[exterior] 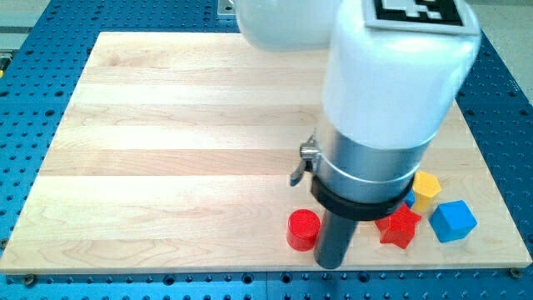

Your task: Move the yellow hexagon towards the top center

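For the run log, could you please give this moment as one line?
my tip bottom, between red cylinder and red star | yellow hexagon not yet moved

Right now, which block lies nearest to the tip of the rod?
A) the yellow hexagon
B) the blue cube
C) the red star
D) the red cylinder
D: the red cylinder sits just to the view's left of my tip, closer than any other block.

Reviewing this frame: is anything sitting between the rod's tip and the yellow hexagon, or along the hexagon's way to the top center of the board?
Yes. The red star block sits between my tip and the yellow hexagon; my tip is lower left of both. No block shows toward the top center, but the arm's body hides part of that stretch of the wooden board.
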Controlling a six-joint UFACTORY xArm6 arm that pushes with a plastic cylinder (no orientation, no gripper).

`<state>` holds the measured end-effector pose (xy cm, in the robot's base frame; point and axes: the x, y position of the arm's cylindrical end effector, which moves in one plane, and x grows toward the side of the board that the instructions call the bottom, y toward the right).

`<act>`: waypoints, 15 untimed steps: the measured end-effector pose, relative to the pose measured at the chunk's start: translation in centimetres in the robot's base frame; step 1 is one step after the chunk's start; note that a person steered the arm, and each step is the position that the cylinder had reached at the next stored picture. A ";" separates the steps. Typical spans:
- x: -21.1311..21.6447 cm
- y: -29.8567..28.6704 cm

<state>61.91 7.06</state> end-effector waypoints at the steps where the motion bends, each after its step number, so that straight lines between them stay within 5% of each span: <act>1: 0.0 0.0; 5: -0.1 10.0; 7: -0.3 19.5; 9: -5.0 11.4; 11: -8.3 12.4; 13: -15.9 9.5; 15: -12.5 14.7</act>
<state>49.37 21.76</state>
